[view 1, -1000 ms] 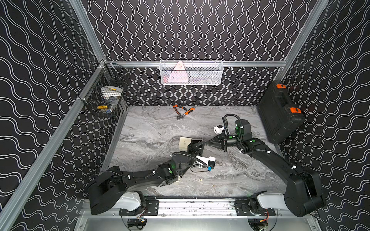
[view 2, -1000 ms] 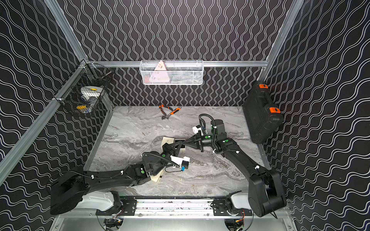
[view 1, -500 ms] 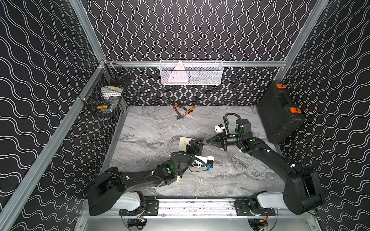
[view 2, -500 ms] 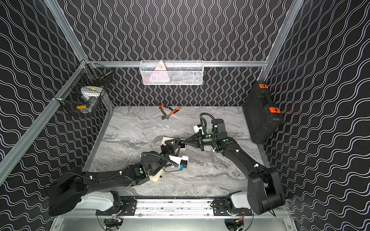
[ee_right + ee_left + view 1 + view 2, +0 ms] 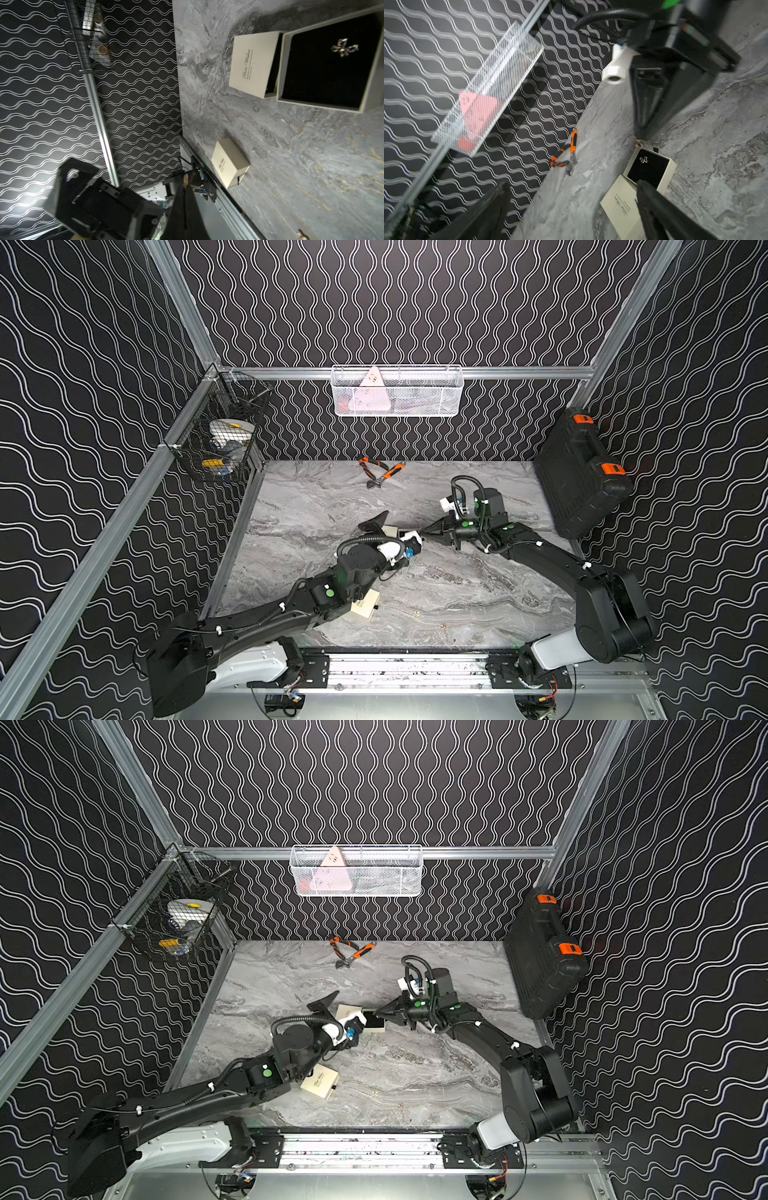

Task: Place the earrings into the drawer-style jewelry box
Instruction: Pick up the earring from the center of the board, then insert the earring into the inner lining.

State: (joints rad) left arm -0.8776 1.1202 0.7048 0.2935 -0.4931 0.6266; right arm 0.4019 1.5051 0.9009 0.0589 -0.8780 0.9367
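In both top views the jewelry box (image 5: 343, 1013) lies mid-table with its drawer (image 5: 372, 1023) pulled out to the right. The left gripper (image 5: 348, 1007) is held high above the table with jaws spread wide, holding nothing, and the right gripper (image 5: 377, 1014), pinched tight, points its tip at the drawer's far right edge. A second box (image 5: 320, 1083), closed, sits nearer and to the left. A couple of glinting specks (image 5: 376, 1092) lie on the near table (image 5: 415, 1073) to its right, probably earrings not yet collected. In the left wrist view one earring (image 5: 643, 160) rests on the drawer's black lining, close to the corner where the right gripper's tip hangs; a tiny bit shows at that tip, too small to name. In the right wrist view the same earring lies in the drawer, the closed jaws show a pale bit at their tip that I cannot identify, and a loose earring (image 5: 300, 233) lies on the bare table, well apart from both boxes. I judge one piece delivered, with more left to fetch.
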